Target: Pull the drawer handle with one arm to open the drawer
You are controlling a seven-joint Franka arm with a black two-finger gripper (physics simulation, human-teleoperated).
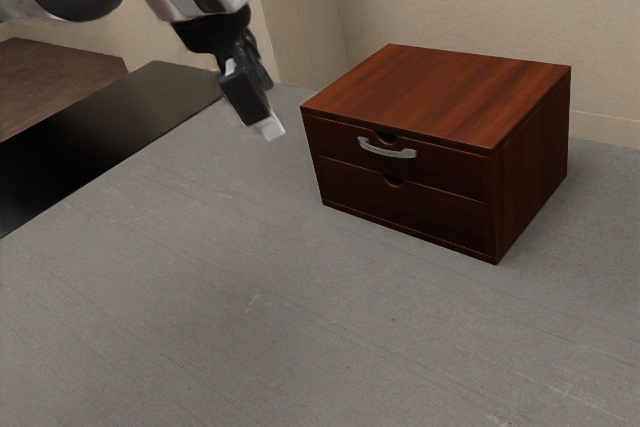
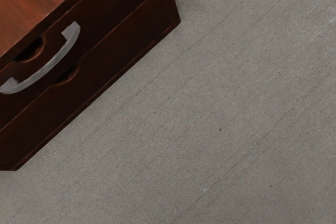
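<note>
Gripper (image 1: 264, 124): mine, apart from cabinet (image 1: 450, 97); I cannot tell whether jaws are apart.
Handle (image 1: 387, 150): grey, on shut upper drawer (image 1: 452, 167).
Cabinet: partly cropped in wrist view.

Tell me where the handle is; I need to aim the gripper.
The handle is on the upper drawer of the cabinet, right of centre in the exterior view; the gripper hangs apart, higher and toward that view's left.

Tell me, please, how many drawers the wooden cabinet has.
2. The upper drawer carries the grey handle; the lower drawer sits directly beneath it. The back of the cabinet is out of sight.
</note>
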